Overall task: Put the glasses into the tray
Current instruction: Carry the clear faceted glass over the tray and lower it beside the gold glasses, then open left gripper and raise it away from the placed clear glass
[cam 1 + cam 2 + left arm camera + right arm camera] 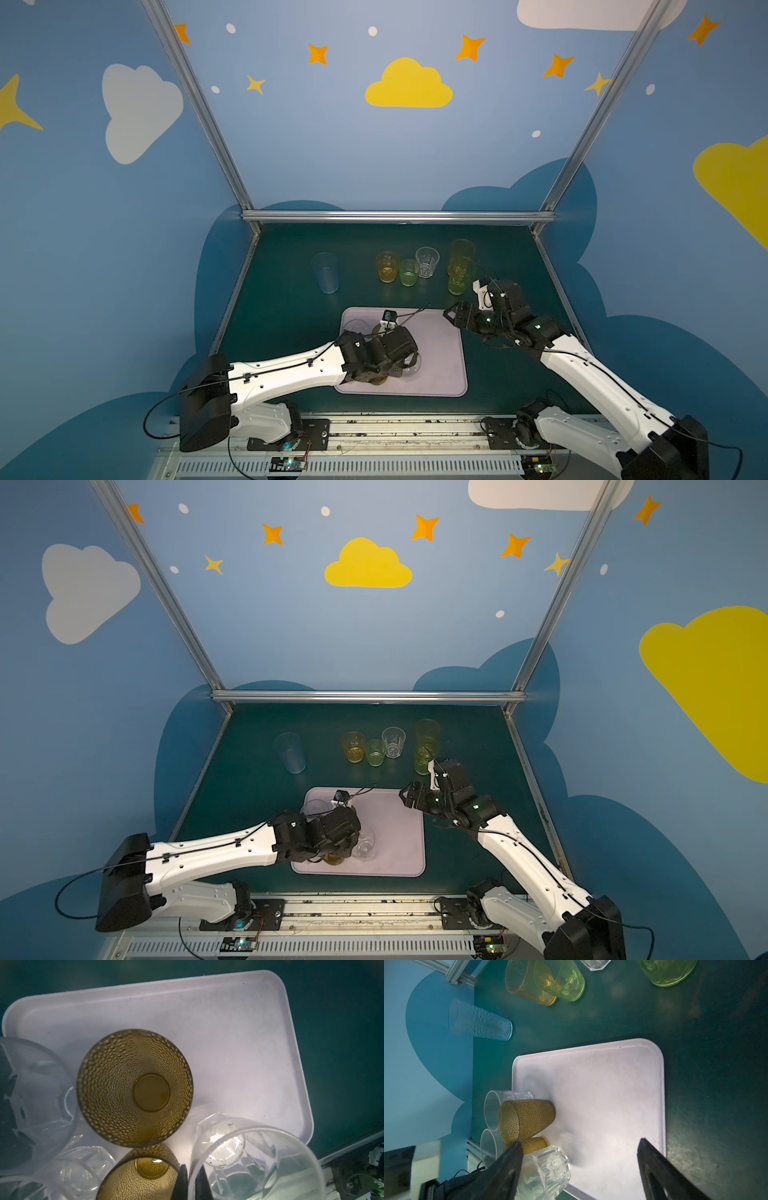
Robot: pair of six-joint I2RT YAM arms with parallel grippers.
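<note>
Nearest on bench [291, 340]: tray [440, 365], left side buried under left arm from above. Left claw [191, 1167] cut off by frame edge, pinched on rim of clear glass [255, 1159] in tray; can't tell if base sits down. Five in tray: three clear, two brown glasses [135, 1088]. Right claw [451, 313] spread wide, empty, by tray's far right corner. Six farther back on bench: blue glass [326, 272], orange glass [387, 267], green glass [409, 272], far clear glass [427, 262], tall yellow-green glass [457, 284] overlapping tall orange glass [462, 249], hard to separate.

tray [440, 353]: lilac, flat | glasses [135, 1086]: five inside, six standing beyond
</note>
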